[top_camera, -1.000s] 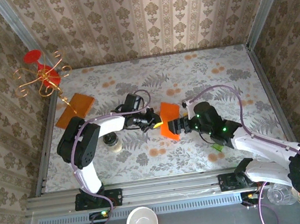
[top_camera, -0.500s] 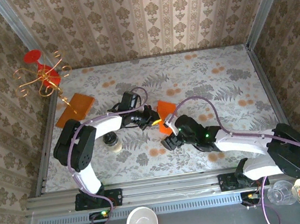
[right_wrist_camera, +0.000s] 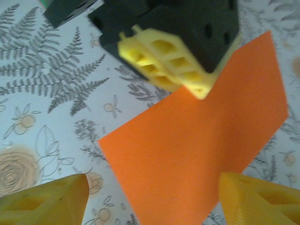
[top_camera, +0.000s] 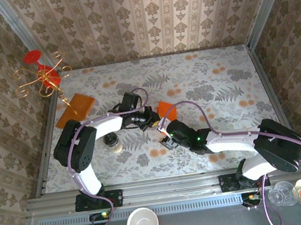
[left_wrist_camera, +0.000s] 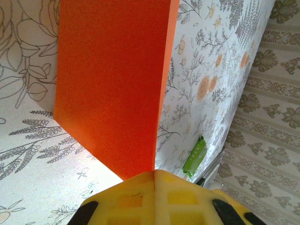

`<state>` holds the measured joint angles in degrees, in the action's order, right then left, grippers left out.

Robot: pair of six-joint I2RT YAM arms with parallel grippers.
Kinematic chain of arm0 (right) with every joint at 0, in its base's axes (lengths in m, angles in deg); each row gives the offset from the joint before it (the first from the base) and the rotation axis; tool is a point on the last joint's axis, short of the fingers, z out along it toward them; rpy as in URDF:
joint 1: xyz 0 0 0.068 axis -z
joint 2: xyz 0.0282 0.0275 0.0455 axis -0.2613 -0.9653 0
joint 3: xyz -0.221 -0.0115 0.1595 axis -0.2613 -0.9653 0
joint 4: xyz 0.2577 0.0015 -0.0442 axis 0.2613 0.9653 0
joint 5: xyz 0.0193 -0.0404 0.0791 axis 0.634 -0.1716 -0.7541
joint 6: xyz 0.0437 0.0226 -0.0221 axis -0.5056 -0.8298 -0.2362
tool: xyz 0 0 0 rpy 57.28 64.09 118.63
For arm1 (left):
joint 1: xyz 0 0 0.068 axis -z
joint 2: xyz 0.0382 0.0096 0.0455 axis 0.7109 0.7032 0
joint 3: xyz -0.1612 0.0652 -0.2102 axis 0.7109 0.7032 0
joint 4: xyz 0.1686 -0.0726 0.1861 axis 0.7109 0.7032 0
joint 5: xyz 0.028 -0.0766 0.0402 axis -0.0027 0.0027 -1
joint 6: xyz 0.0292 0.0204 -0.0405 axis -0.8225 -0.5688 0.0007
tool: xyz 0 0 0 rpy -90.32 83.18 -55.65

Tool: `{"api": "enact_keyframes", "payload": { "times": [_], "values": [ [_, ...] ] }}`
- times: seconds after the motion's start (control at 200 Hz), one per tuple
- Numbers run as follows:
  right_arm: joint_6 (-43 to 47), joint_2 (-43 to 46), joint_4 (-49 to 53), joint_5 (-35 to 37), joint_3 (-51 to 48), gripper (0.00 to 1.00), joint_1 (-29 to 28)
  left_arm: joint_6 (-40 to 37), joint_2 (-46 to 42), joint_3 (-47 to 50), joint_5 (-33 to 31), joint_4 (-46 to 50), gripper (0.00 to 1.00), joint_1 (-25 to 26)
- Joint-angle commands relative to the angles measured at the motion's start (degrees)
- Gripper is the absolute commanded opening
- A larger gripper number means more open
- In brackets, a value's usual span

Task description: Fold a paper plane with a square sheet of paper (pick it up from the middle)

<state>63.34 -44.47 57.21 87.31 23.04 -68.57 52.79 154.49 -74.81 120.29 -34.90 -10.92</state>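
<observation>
Item: square sheet of paper [top_camera: 165,109], bright red-orange, near the middle of the bench [top_camera: 220,73]. One edge is raised off the surface. Whether it carries creases cannot be told. Holder: left gripper [left_wrist_camera: 154,177], yellow fingertips pressed together on the middle of an edge of the sheet, which fans away from them in the left wrist view. Second tool: right gripper [right_wrist_camera: 150,201], fingers spread wide to either side of the sheet and hanging above it, touching nothing. Step in hand, as judged: the sheet is being presented by one gripper so the other can take or press it for a fold; no plane shape is formed yet, so the task looks to be early. Next move calls for the right gripper to close on a free part of the paper, clear of the left fingers [right_wrist_camera: 164,63] that sit on its far edge, since the two grippers are close together. Surroundings: amber-orange flat sheet [top_camera: 75,108] near the left edge; gold wire stand [top_camera: 43,78] at the far left corner; small jar [top_camera: 113,143] beside the left arm; small green object [left_wrist_camera: 194,157] on the bench, apart from the paper. None blocks the work.
</observation>
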Motion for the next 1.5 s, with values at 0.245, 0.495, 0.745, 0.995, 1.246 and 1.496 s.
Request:
{"api": "enact_keyframes", "payload": {
  "times": [0.245,0.495,0.745,0.995,1.246,1.496],
  "values": [
    [2.79,3.92,-4.14,5.15,-2.05,0.51,-0.16,0.46,-0.64,0.29,0.64,1.7,0.0,-0.25],
    [3.46,2.81,-2.84,0.63,-1.56,0.37,-0.13,0.46,-1.01,0.11,0.74,1.81,0.0,-0.2],
    [2.92,-0.25,-3.96,-0.25,-0.68,0.33,-0.1,0.46,-1.5,0.37,0.73,2.03,0.0,-0.2],
    [4.9,0.03,-3.0,-7.11,-0.63,0.06,0.45,1.81,-3.5,1.1,1.69,2.1,0.07,-0.2],
    [-0.59,2.85,-1.2,-17.1,-2.52,0.0,2.76,-1.41,-7.08,2.19,-1.75,7.11,0.28,-3.59],
    [-6.75,6.36,-3.63,-24.67,-6.12,0.0,6.5,-5.66,-7.66,-0.86,-2.88,9.32,0.35,-4.4]
  ]
}}
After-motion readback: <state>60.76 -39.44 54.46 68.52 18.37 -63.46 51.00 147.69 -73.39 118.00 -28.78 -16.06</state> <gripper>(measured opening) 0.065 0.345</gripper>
